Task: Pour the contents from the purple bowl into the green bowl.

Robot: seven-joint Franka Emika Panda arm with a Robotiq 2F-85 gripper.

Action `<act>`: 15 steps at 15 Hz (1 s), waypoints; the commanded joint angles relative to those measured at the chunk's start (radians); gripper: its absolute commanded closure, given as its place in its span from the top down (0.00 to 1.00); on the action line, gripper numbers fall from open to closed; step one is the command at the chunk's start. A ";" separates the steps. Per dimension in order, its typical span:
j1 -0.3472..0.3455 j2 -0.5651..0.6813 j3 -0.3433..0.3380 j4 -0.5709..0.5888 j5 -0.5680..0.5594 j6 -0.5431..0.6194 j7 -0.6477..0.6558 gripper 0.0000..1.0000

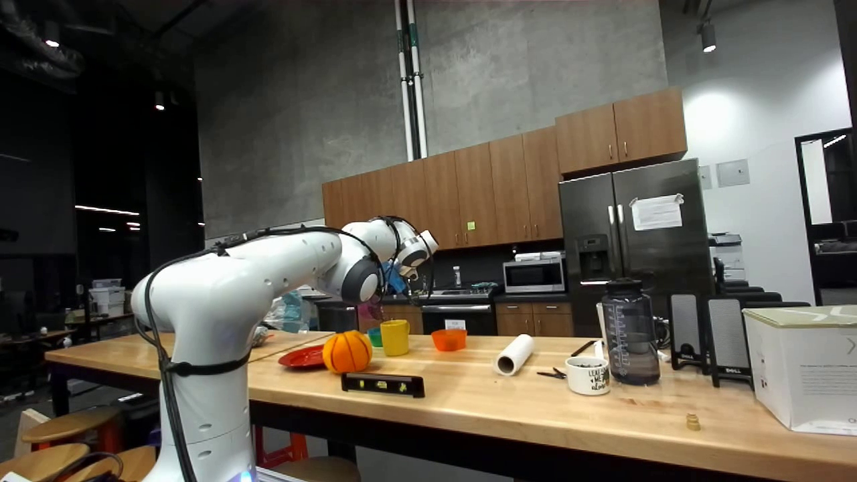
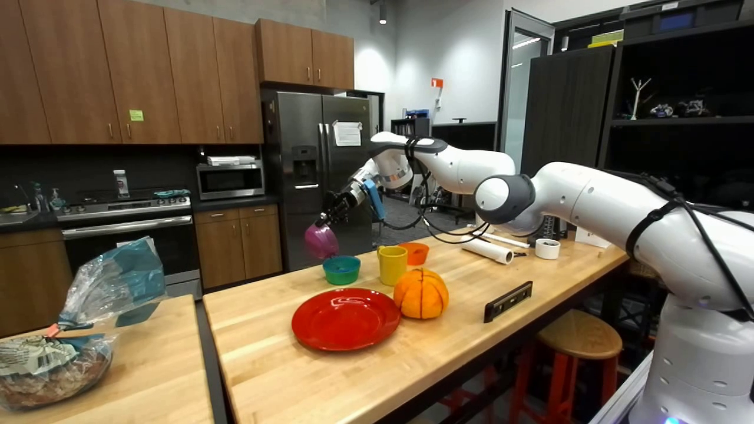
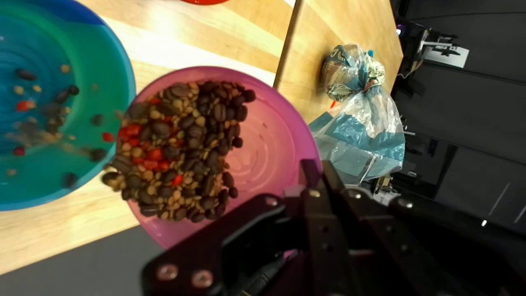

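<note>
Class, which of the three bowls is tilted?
The purple bowl, held by its rim in the gripper; the green bowl and orange bowl both stand upright on the table.

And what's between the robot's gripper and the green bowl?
The purple bowl, tipped in the gripper, with beans and bits spilling from its edge toward the green bowl. The wrist view shows it.

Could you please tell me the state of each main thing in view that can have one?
Purple bowl: tilted, contents spilling over its rim
Hand: shut on that bowl's rim
Green bowl: upright, some contents inside
Yellow mug: upright
Orange bowl: upright
Red plate: flat, face up
Plastic bag: cinched at neck
Water bottle: upright, capped
Refrigerator: doors shut
Microwave: shut
Oven: shut
</note>
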 commanded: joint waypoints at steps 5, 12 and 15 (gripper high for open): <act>-0.037 0.008 0.017 0.009 0.057 -0.020 -0.026 0.01; -0.038 0.007 0.012 0.008 0.069 -0.032 -0.039 0.01; -0.039 0.006 0.010 0.008 0.068 -0.032 -0.044 0.01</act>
